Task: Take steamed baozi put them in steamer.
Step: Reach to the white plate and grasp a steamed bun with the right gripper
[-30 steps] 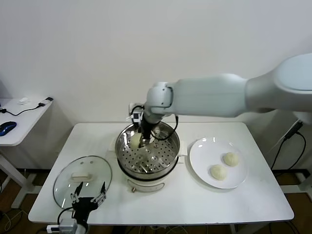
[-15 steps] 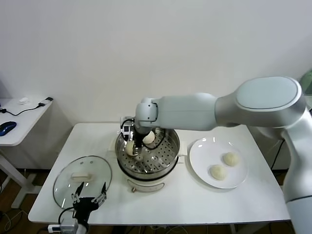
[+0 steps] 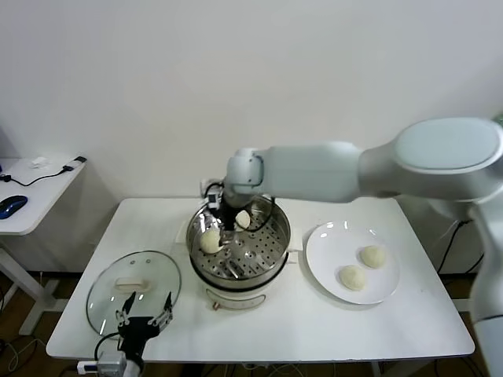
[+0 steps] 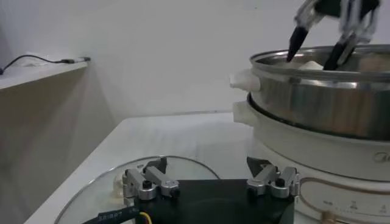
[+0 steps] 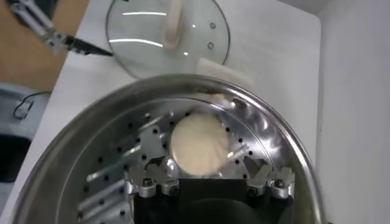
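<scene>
Steel steamer [image 3: 271,250] sat under the right gripper [image 3: 222,229], whose fingers were spread wide just above a baozi [image 5: 198,145] lying free inside. Left gripper [image 4: 210,182] hung open over the lid [image 3: 106,292].

Baozi [image 5: 199,145] in steamer [image 5: 286,146], beneath spread gripper [image 5: 209,184]

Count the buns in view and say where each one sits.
4. Two buns lie in the steamer: one at its left side, one at the back, partly hidden by the right gripper. Two sit on the plate: and.
</scene>
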Robot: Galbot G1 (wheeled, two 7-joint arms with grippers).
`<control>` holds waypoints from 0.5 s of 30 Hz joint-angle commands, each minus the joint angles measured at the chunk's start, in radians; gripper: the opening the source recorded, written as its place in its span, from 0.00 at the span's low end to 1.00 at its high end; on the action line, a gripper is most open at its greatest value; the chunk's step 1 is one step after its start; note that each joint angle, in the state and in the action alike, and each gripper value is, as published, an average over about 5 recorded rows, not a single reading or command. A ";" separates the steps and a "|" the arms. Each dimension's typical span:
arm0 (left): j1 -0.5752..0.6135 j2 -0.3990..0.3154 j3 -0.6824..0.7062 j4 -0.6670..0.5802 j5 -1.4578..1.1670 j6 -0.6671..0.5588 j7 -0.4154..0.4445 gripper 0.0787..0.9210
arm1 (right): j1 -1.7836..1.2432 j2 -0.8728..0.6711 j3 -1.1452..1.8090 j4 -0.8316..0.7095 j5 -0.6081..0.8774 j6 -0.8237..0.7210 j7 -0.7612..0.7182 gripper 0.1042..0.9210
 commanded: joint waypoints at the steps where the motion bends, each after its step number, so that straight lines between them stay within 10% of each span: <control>1: -0.003 0.003 -0.004 -0.004 -0.002 0.002 0.001 0.88 | 0.308 -0.370 -0.171 0.183 -0.092 0.155 -0.250 0.88; 15: -0.006 -0.006 -0.011 -0.004 -0.002 0.011 0.004 0.88 | 0.111 -0.797 -0.292 0.329 -0.480 0.143 -0.184 0.88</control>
